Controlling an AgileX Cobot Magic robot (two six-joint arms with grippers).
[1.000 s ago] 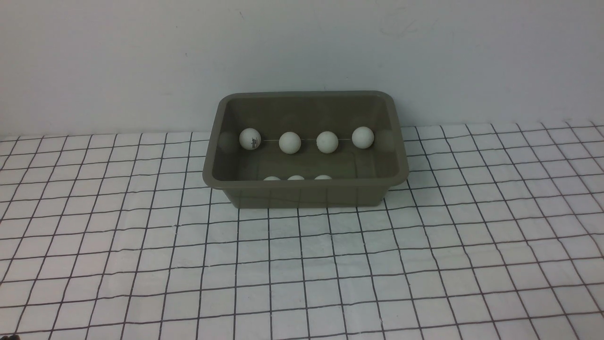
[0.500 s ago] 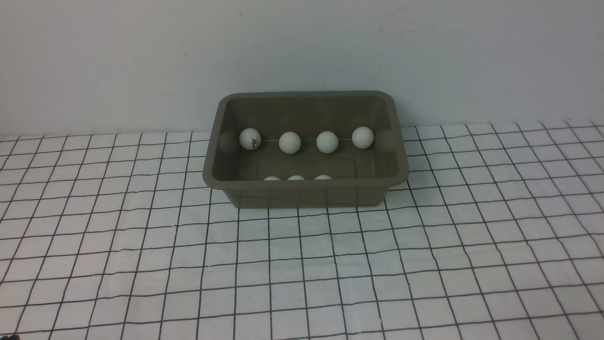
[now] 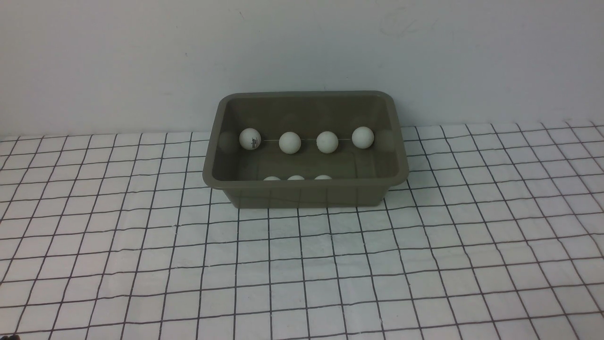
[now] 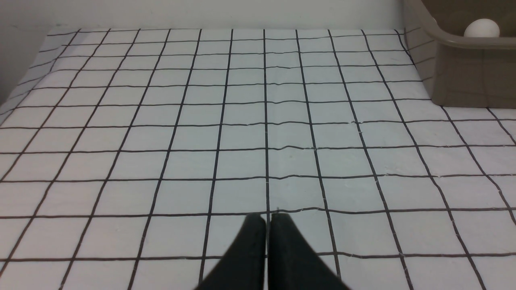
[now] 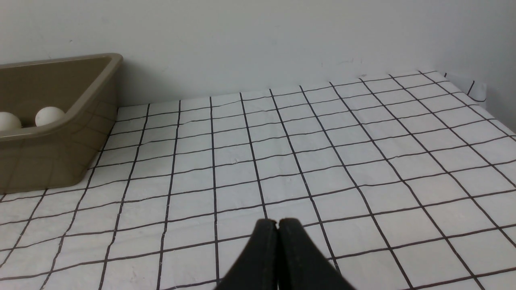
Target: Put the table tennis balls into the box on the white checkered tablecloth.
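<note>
Nearest the robot, the left gripper (image 4: 268, 217) and the right gripper (image 5: 277, 222) each hang over bare white checkered tablecloth (image 3: 302, 264) with their black jaws pressed together, holding nothing. Farther back, the box (image 3: 306, 191) stands near the middle of the cloth's far edge, just in front of the wall (image 3: 302, 47). All seven table tennis balls lie inside it: three (image 3: 296, 178) peek over its near wall, and four sit in a row along its far wall, with the logo ball (image 3: 250, 139) at the left end.
</note>
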